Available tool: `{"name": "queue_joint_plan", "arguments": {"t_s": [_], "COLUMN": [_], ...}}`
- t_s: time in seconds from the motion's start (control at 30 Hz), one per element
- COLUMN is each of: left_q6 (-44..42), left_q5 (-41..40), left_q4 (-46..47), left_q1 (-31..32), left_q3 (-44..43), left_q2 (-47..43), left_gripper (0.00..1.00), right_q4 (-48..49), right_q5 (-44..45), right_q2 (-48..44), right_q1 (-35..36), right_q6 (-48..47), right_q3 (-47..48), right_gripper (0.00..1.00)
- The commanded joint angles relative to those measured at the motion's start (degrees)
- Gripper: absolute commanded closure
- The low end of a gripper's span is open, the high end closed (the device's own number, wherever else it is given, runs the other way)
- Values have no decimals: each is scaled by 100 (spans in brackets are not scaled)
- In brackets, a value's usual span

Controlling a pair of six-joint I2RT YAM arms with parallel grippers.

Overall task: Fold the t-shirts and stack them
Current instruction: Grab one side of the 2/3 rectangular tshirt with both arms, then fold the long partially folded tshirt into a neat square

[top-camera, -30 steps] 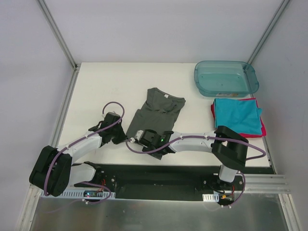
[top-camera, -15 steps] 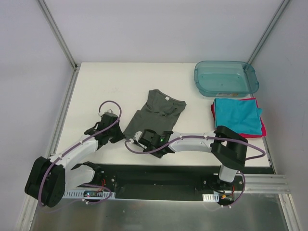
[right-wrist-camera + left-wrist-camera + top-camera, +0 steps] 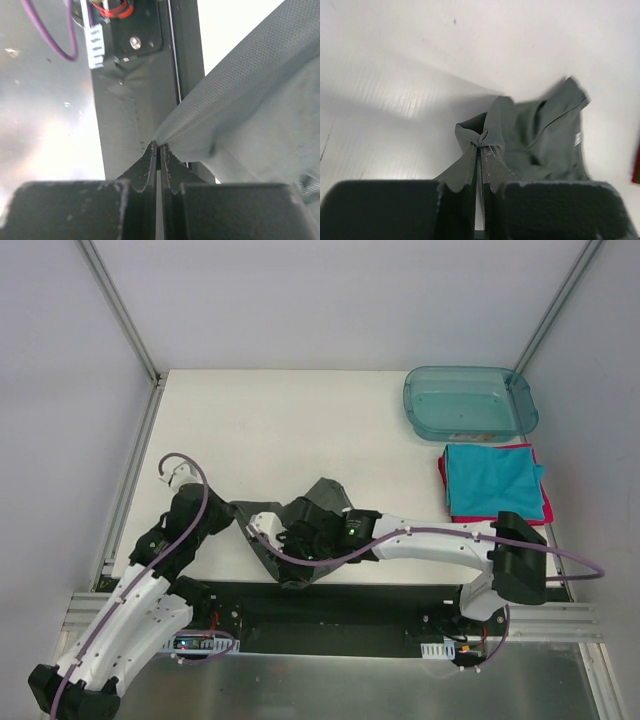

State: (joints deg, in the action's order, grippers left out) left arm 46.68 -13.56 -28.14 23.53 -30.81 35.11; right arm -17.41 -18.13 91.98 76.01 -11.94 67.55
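The dark grey t-shirt (image 3: 325, 495) hangs bunched above the table's near edge, held between both grippers. My left gripper (image 3: 236, 510) is shut on a pinched corner of it (image 3: 481, 142), and the rest of the cloth (image 3: 535, 135) trails away to the right. My right gripper (image 3: 288, 552) is shut on a fold of the same shirt's edge (image 3: 158, 146) over the black base rail (image 3: 130, 125). A folded teal t-shirt (image 3: 490, 480) lies on a red-pink one (image 3: 545, 512) at the right.
A translucent teal plastic tub (image 3: 468, 405) stands at the back right, just behind the folded stack. Metal frame posts rise at the table's two back corners. The black base rail (image 3: 350, 605) runs along the near edge under the held shirt.
The right gripper has shut on the shirt. Both arms have drawn the grey shirt off its flat spot toward the near edge and lifted it; the left arm swung back and left.
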Motion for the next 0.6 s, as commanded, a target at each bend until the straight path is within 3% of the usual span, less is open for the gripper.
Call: {"name": "queue_joint_plan", "arguments": {"t_s": [0.0, 0.3, 0.57], "left_q6": [-238, -423, -414], "left_q5": [-534, 801, 1646], "left_q4": [-69, 1168, 2295], "left_q1": [-85, -77, 99], "left_q3": [-522, -936, -1339], "left_q2": [-400, 609, 1822], "left_gripper": [100, 100, 100], "right_q4": [440, 247, 220], "right_q5": [-693, 915, 1523], "right_q2": [-567, -1586, -2562], "right_q1": [28, -7, -437], "right_q6": [421, 842, 1598], "right_q3": [-92, -883, -1771], "right_gripper": [99, 99, 99]}}
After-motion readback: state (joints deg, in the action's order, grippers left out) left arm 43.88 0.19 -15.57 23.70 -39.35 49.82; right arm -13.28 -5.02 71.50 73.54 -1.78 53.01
